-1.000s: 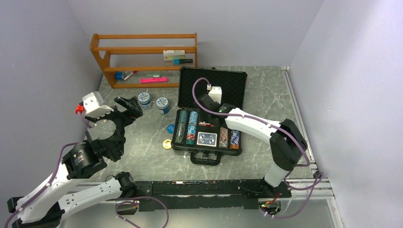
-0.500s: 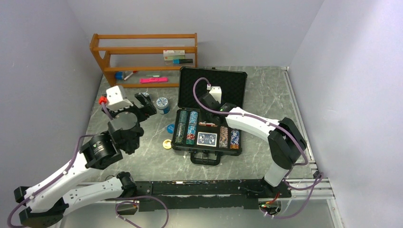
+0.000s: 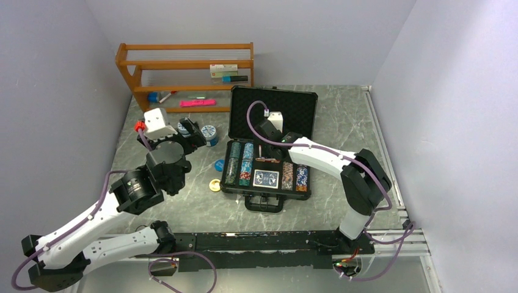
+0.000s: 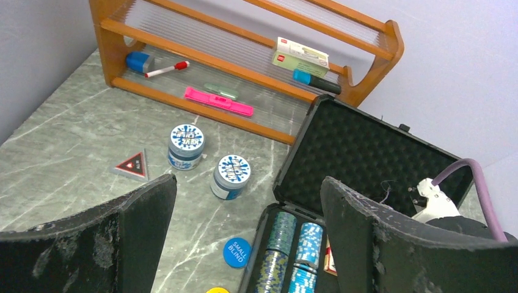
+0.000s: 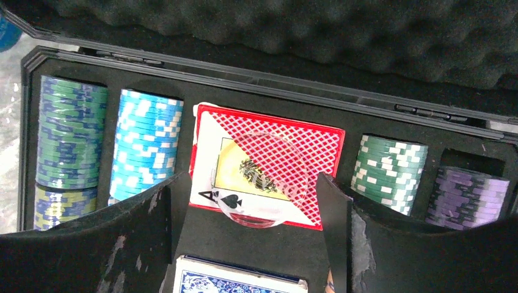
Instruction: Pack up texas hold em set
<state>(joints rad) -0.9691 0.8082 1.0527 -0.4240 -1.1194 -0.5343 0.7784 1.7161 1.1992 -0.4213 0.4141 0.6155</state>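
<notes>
Right now my right gripper (image 5: 250, 204) hangs with jaws released over the black foam-lined hard briefcase (image 5: 244, 76), gripping nothing. Just beyond the gap between those jaws, the red diamond-backed card deck (image 5: 293, 143) lies in the middle compartment with a clear round disc (image 5: 256, 183) on it. Striped poker chip stacks (image 5: 146, 143) fill the slots left and right of the jaws. My left gripper (image 4: 247, 195) is spread wide and empty, with two round blue-and-white tubs (image 4: 231, 176) ahead of its jaws. The yellow round dealer button (image 3: 214, 185) lies on the grey marbled table (image 3: 201, 207) near the left jaws, outside the briefcase.
</notes>
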